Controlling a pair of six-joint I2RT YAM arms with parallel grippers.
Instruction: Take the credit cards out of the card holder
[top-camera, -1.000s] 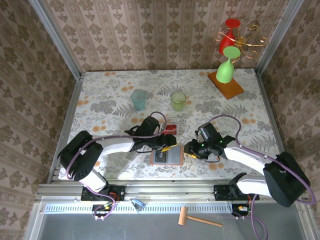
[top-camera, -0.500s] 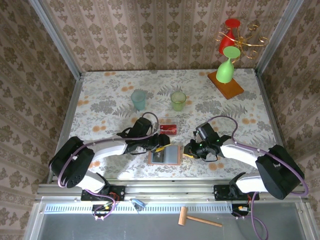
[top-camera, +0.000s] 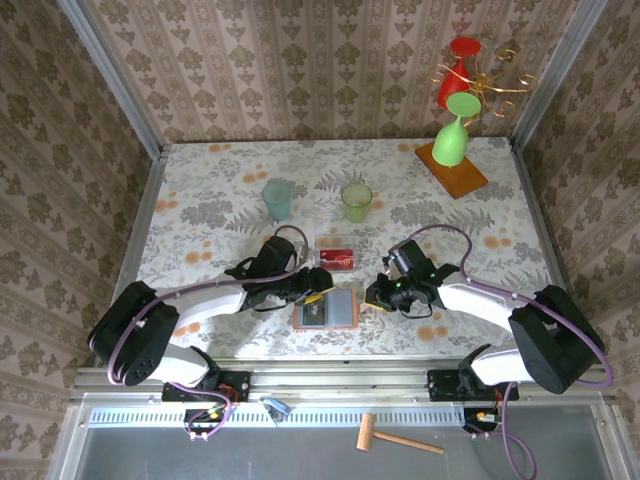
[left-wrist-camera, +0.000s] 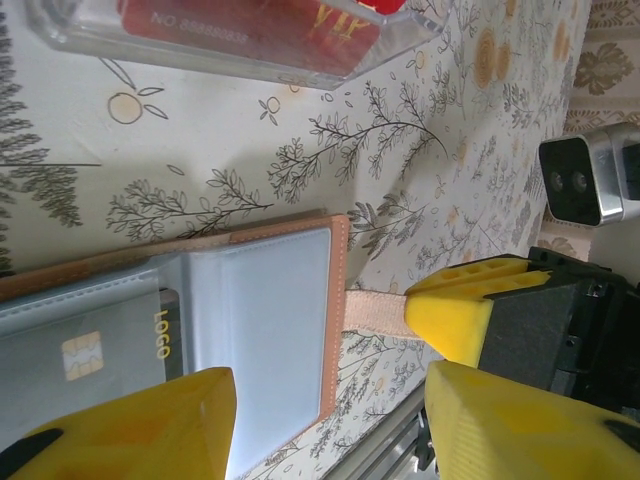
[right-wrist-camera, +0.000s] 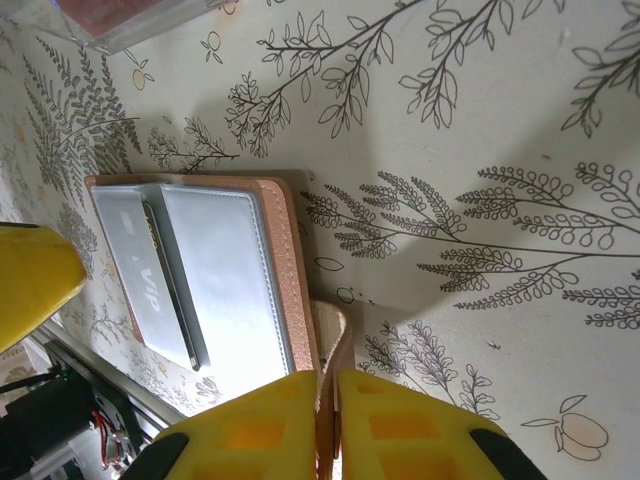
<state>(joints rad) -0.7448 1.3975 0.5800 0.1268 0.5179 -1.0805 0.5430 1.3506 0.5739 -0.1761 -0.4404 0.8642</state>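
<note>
The tan card holder (top-camera: 327, 311) lies open on the table, grey-blue pockets up. A dark credit card (left-wrist-camera: 100, 350) with a chip sits in its inner pocket; its edge (right-wrist-camera: 150, 285) also shows in the right wrist view. My right gripper (top-camera: 372, 298) is shut on the holder's closing strap (right-wrist-camera: 335, 340) at the right edge, with the strap pinched between the yellow fingers (right-wrist-camera: 400, 430). My left gripper (top-camera: 318, 290) hovers open over the holder's left half (left-wrist-camera: 270, 300), jaws wide apart and touching nothing. A red credit card (top-camera: 338, 255) lies in the clear tray.
The clear plastic tray (top-camera: 322, 243) stands just behind the holder. Further back are a blue-green cup (top-camera: 277, 199) and a green cup (top-camera: 356, 202). A wooden stand with red and green glasses (top-camera: 452, 165) is at the far right. The table's near edge is close to the holder.
My right gripper has closed on the holder's strap. My left gripper has drawn back toward the near left, uncovering the tray with the red card.
</note>
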